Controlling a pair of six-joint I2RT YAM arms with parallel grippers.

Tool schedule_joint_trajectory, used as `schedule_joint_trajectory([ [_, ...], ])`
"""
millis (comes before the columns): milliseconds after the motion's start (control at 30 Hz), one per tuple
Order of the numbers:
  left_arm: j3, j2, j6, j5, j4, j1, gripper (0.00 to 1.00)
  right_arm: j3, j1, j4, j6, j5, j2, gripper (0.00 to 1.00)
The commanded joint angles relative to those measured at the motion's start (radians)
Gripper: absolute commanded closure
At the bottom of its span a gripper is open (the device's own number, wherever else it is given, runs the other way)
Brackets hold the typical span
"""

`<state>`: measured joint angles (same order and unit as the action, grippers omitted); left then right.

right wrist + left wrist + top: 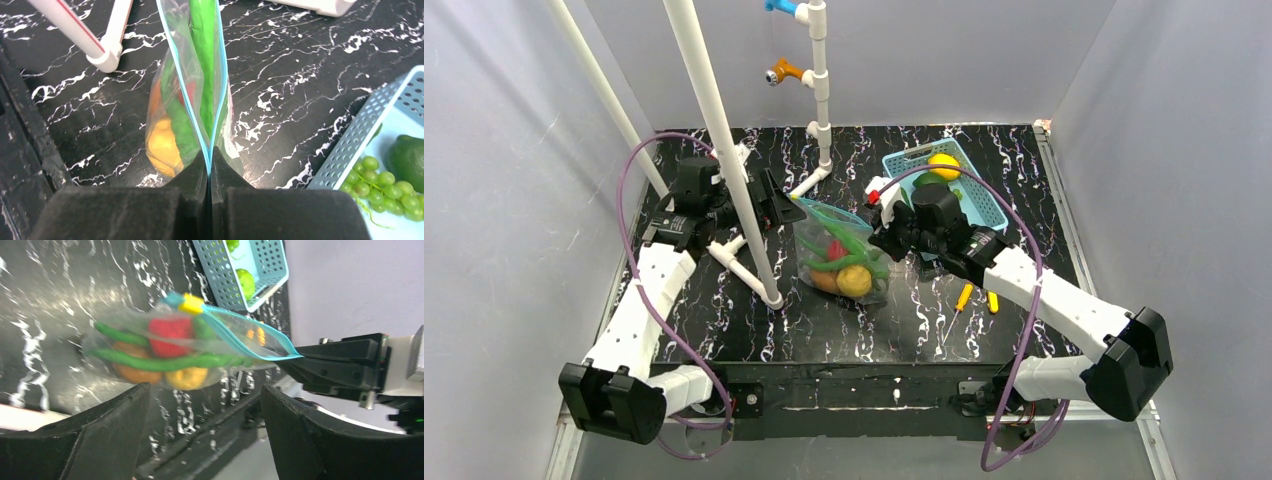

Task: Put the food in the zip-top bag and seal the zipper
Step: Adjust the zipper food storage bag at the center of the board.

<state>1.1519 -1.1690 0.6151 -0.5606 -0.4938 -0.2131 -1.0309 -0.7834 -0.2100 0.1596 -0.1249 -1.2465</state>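
The zip-top bag (844, 252) hangs from my right gripper over the table's middle, holding the food: long green pods (165, 362), a red piece (170, 330), a brown-orange fruit (134, 372) and a yellow-orange fruit (187, 377). My right gripper (209, 157) is shut on the zipper (202, 145) at the bag's right corner and shows in the top view (882, 222). Beyond the pinch the two teal strips stand apart. A yellow slider (191, 303) sits at the far end of the strip. My left gripper (205, 392) is open and empty, just left of the bag (782, 205).
A light-blue basket (969, 190) behind the right gripper holds a lemon (943, 165), grapes (385, 180) and a green fruit (407, 157). Two yellow-handled screwdrivers (969, 295) lie right of the bag. A white pipe frame (724, 150) stands at the left, its foot near the bag.
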Motion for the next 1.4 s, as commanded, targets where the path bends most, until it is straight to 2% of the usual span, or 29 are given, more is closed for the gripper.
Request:
schedule_joint_trajectory([
  [0,-0.013,0.055,-0.273,0.051,0.014,0.013,0.20,-0.047,0.047,-0.017,0.089,-0.202,-0.022,0.99],
  [167,-0.070,0.059,-0.350,0.119,0.166,0.019,0.24,-0.065,0.077,-0.046,0.108,-0.205,-0.054,0.99],
  [333,-0.017,-0.032,-0.320,0.126,0.168,0.049,0.23,-0.073,0.088,-0.048,0.097,-0.198,-0.065,0.99],
  [433,0.037,-0.116,-0.252,0.006,0.154,0.105,0.22,-0.089,0.088,-0.061,0.095,-0.188,-0.083,0.99],
  [533,0.037,-0.173,-0.153,-0.118,0.236,0.182,0.20,-0.105,0.088,-0.056,0.093,-0.189,-0.099,0.99],
  [633,-0.019,-0.229,-0.048,-0.314,0.490,0.286,0.16,-0.138,0.088,-0.060,0.100,-0.189,-0.126,0.99],
  [667,-0.024,-0.268,0.001,-0.386,0.588,0.298,0.15,-0.151,0.089,-0.065,0.106,-0.192,-0.136,0.99],
  [733,0.015,-0.377,0.052,-0.494,0.683,0.292,0.16,-0.178,0.090,-0.076,0.121,-0.195,-0.159,0.99],
  [800,-0.003,-0.449,0.125,-0.564,0.852,0.291,0.19,-0.203,0.091,-0.091,0.136,-0.198,-0.181,0.99],
  [933,-0.156,-0.528,0.332,-0.566,1.490,0.289,0.19,-0.231,0.097,-0.112,0.154,-0.219,-0.190,0.99],
  [1000,-0.181,-0.597,0.456,-0.572,1.751,0.290,0.20,-0.234,0.105,-0.111,0.154,-0.229,-0.191,0.99],
  [1067,-0.178,-0.680,0.598,-0.585,1.990,0.288,0.26,-0.241,0.110,-0.116,0.152,-0.243,-0.193,0.99],
  [1133,-0.171,-0.729,0.641,-0.595,2.038,0.277,0.34,-0.241,0.113,-0.114,0.150,-0.247,-0.192,0.99],
  [1167,-0.174,-0.731,0.614,-0.622,2.036,0.264,0.40,-0.237,0.115,-0.112,0.150,-0.249,-0.189,0.99],
  [1200,-0.185,-0.724,0.590,-0.641,2.038,0.253,0.41,-0.234,0.117,-0.110,0.149,-0.248,-0.187,0.99],
  [1267,-0.219,-0.703,0.569,-0.642,2.040,0.244,0.40,-0.230,0.122,-0.108,0.147,-0.247,-0.179,0.99],
  [1367,-0.281,-0.622,0.512,-0.644,2.040,0.244,0.34,-0.217,0.134,-0.100,0.143,-0.237,-0.165,0.99],
])
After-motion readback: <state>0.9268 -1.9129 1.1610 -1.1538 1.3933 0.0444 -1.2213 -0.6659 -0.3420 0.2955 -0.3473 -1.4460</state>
